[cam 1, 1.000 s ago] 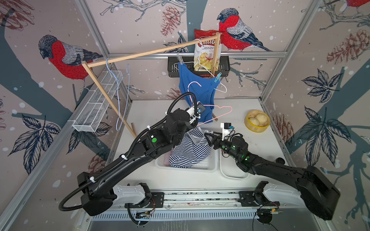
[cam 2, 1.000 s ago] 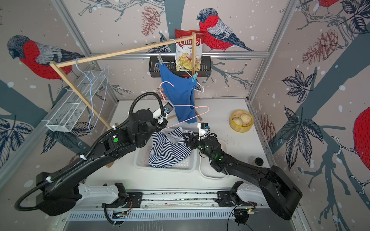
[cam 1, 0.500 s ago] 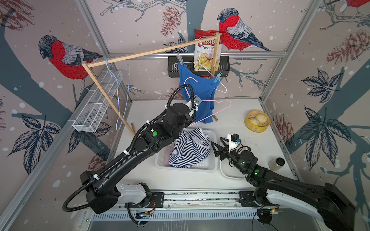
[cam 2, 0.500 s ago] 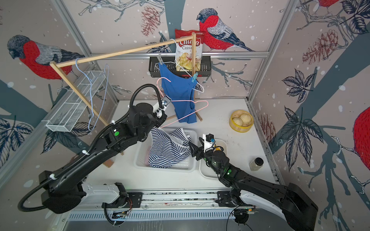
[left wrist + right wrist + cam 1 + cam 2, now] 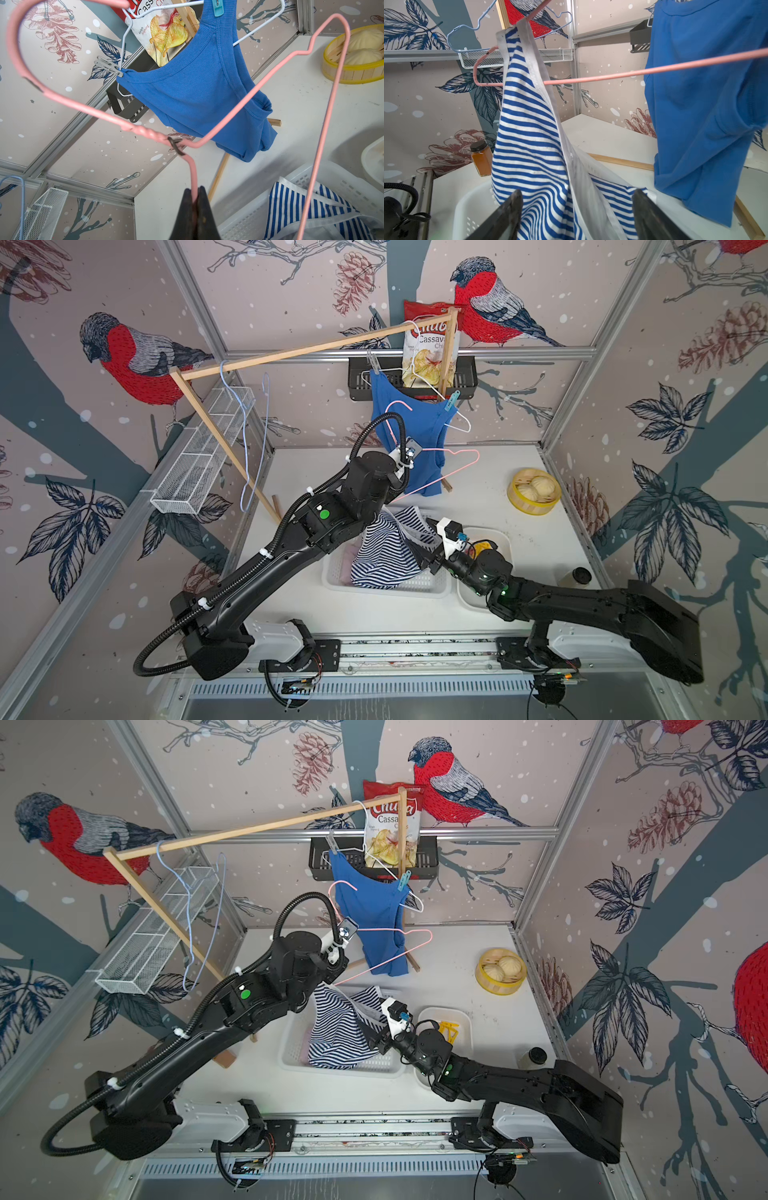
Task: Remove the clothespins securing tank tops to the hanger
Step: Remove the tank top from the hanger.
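Pink hanger (image 5: 145, 132) aloft in left tool (image 5: 195, 192)

The blue tank top (image 5: 419, 427) is plain, the striped tank top (image 5: 386, 556) navy-and-white, the hanger (image 5: 145, 131) pink.

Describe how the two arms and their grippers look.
The left arm and right arm are black, with rounded boxy links on white bases, each showing a small green light. A ribbed black cable hose loops over the left arm, fixed with white ties. A white camera mount sits at the right wrist. The left gripper and right gripper have dark, tapering fingers.
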